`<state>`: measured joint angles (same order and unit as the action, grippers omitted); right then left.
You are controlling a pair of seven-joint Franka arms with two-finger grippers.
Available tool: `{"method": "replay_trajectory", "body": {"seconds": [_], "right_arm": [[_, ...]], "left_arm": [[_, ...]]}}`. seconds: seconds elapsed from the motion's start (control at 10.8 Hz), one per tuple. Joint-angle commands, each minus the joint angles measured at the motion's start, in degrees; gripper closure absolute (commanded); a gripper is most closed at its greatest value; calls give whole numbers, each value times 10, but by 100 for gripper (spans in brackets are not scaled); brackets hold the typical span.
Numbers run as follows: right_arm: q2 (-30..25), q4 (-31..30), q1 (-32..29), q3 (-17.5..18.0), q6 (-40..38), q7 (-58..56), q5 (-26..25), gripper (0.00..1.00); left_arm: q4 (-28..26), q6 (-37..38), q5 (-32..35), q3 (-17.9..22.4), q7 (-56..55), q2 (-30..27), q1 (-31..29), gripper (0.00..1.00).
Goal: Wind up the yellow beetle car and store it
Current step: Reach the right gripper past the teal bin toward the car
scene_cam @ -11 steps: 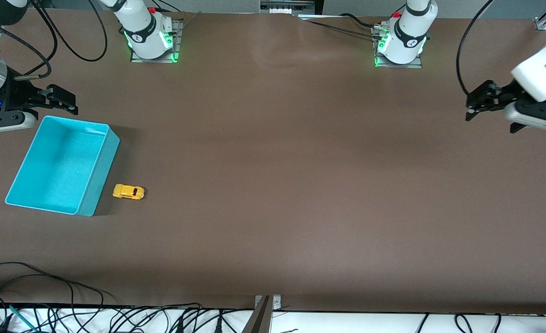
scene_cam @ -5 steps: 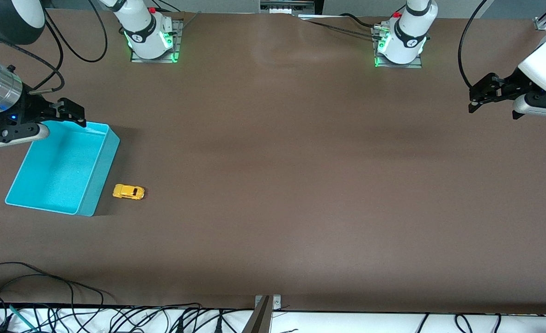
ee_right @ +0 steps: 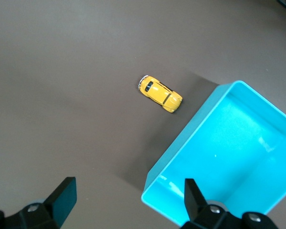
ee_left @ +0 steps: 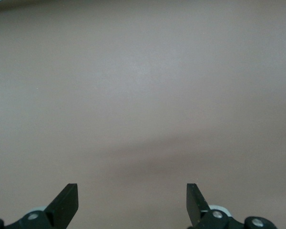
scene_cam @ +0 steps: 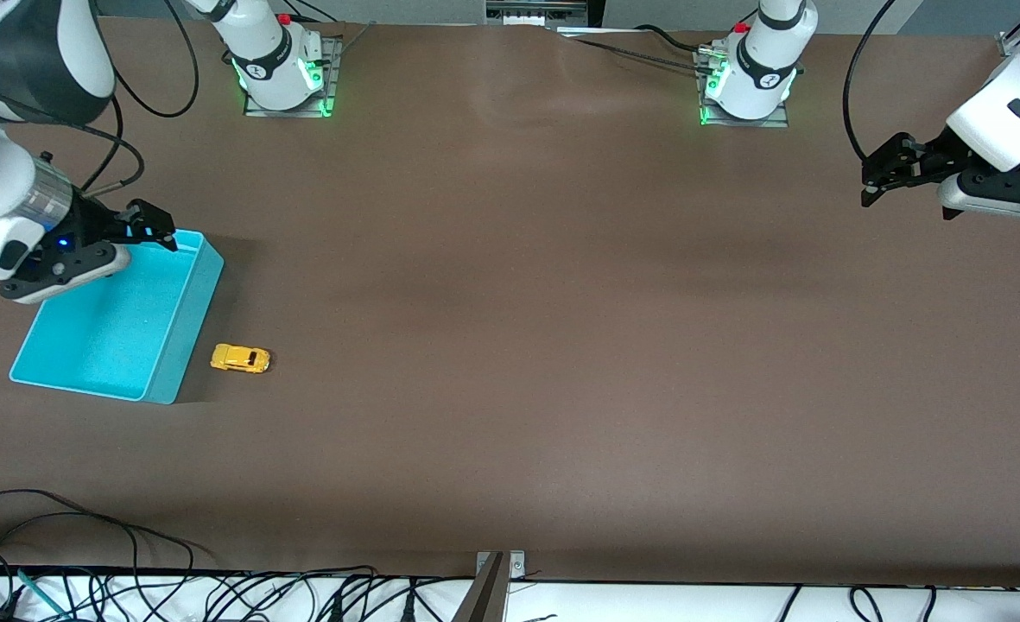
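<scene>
Over turquoise bin (scene_cam: 168,345), right gripper (scene_cam: 151,226), jaws apart.

yellow beetle car (scene_cam: 240,358): yellow-orange | bin (scene_cam: 173,345): turquoise | table (scene_cam: 561,345): brown

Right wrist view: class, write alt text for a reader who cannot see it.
A yellow car sits on a brown table beside a turquoise bin, not touching it. The right hand hangs open over the bin's corner and the table, holding nothing.
</scene>
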<state>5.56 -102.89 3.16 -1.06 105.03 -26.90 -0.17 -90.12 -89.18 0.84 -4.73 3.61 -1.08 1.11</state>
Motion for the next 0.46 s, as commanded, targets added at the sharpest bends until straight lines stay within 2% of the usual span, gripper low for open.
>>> {"method": "replay_trajectory", "body": {"seconds": [0.0, 0.18, 0.37], "right_arm": [[23, -13, -8, 1, 30, -80, 6, 0], [49, -20, -8, 2, 53, -144, 5, 0], [65, -48, -8, 3, 111, -225, 4, 0]], "left_arm": [[4, 11, 14, 0, -12, -5, 4, 0], [5, 12, 14, 1, -12, -4, 4, 0], [6, 20, 12, 1, -11, -3, 3, 0]]}}
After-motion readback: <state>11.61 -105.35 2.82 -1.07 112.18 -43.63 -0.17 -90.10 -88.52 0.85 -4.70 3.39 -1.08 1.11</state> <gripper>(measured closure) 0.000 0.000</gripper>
